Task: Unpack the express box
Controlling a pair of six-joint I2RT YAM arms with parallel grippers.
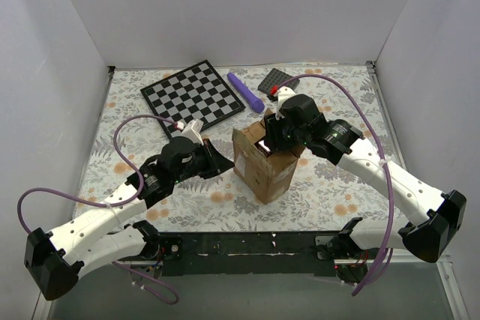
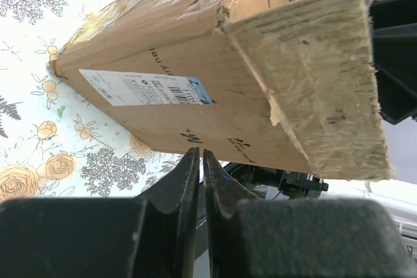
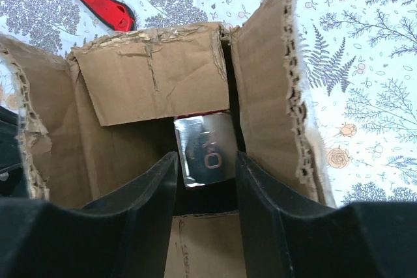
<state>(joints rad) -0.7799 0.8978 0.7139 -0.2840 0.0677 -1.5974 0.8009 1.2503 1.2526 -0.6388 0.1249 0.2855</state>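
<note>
Right wrist, gripper (image 3: 205, 168) over open express box (image 3: 156, 83)

In express box (image 1: 264, 161): packet (image 3: 207, 151); behind-left: checkerboard (image 1: 193, 95).

Robot test bench in a lab

White panel walls (image 1: 240, 13) box in a table under a flower-print cloth (image 1: 330, 185). A left arm (image 1: 90, 226) and a right arm (image 1: 397, 181) are bolted to a black rail (image 1: 247, 243) at its near edge. Purple cables (image 1: 146, 117) loop off them, and a black-and-white checkerboard (image 1: 193, 95) lies at the back.
</note>
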